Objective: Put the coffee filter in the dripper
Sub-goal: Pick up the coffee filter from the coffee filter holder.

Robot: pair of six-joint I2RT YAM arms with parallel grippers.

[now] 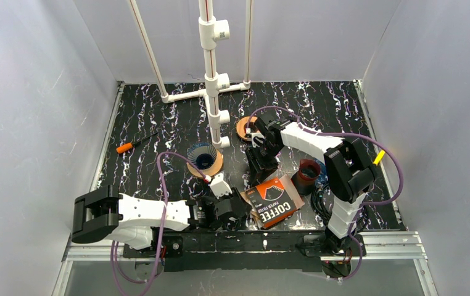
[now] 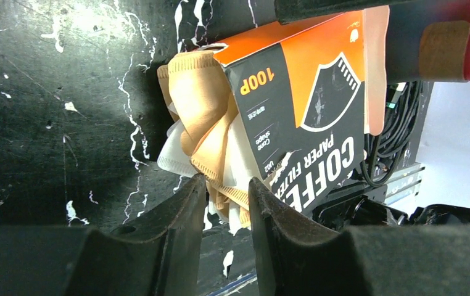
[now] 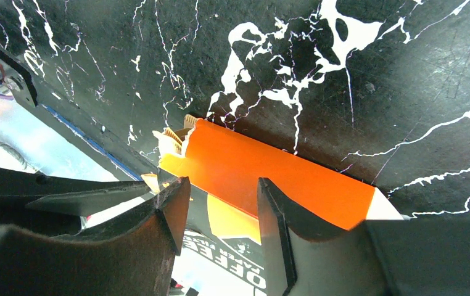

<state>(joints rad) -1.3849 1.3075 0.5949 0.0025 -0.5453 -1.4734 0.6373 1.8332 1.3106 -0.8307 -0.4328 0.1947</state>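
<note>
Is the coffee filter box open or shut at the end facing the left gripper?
Open: in the left wrist view, brown and white filters spill out of the box end, reaching the left gripper.
</note>
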